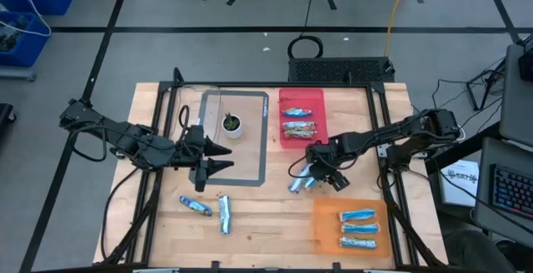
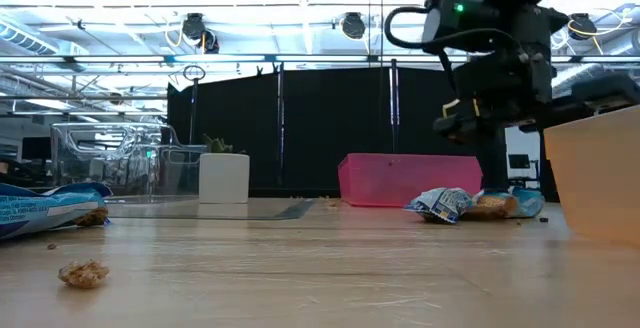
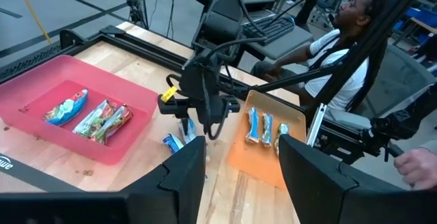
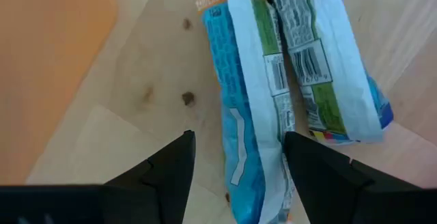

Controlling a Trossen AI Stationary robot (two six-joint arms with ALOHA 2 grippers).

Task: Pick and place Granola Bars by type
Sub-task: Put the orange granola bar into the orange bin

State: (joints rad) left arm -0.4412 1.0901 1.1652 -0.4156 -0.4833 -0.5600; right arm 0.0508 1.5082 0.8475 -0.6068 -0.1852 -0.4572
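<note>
The left claw (image 1: 223, 158) hangs released over the clear mat (image 1: 250, 173), well apart from the 2 loose bars (image 1: 209, 209) lying on the wooden surface (image 1: 266, 223) nearer the front edge. One of these lies slanted; the other runs front to back. To the right, the right claw (image 1: 310, 177) hovers spread and holding nothing directly above 2 blue-and-white bars (image 4: 287, 80) lying side by side, touching, between the red tray (image 1: 301, 136) and the orange tray (image 1: 329, 227). Their long axes run in line with its fingers (image 4: 171, 169). Their foil wrappers look crinkled, with barcodes showing.
</note>
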